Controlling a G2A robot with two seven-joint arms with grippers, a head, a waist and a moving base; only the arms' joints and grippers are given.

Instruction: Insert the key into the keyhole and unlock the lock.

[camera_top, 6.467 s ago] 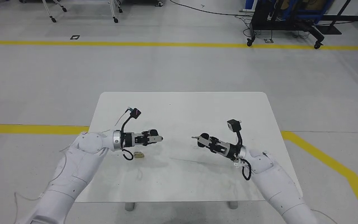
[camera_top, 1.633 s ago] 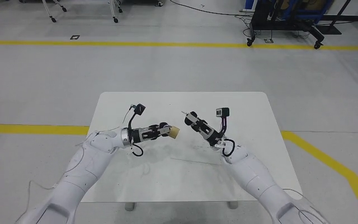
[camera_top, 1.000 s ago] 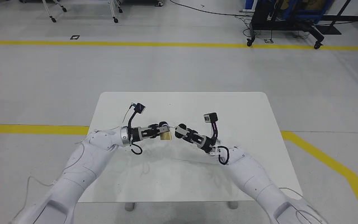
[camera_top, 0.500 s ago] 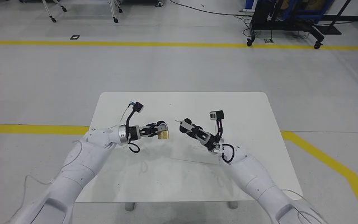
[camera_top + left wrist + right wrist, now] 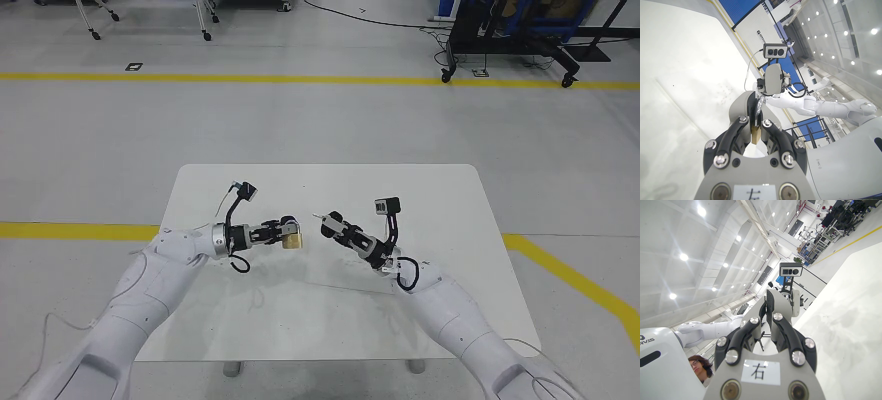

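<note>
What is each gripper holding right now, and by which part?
Left gripper clamps the brass lock by its shackle, between the fingers. Right gripper pinches the key by its head end; the blade pokes out toward the lock.

A white rounded-corner bench (image 5: 420, 190) lay under the left tool (image 5: 290, 238) and the right tool (image 5: 327, 222). Around it spread a pale grey glossy floor (image 5: 300, 120), with a long yellow floor stripe (image 5: 250, 77) far beyond both tools. A black wheeled metal rack (image 5: 500, 45) stood farther off beyond the right tool. Round white ceiling lamps (image 5: 683, 256) shone high above the tools.
</note>
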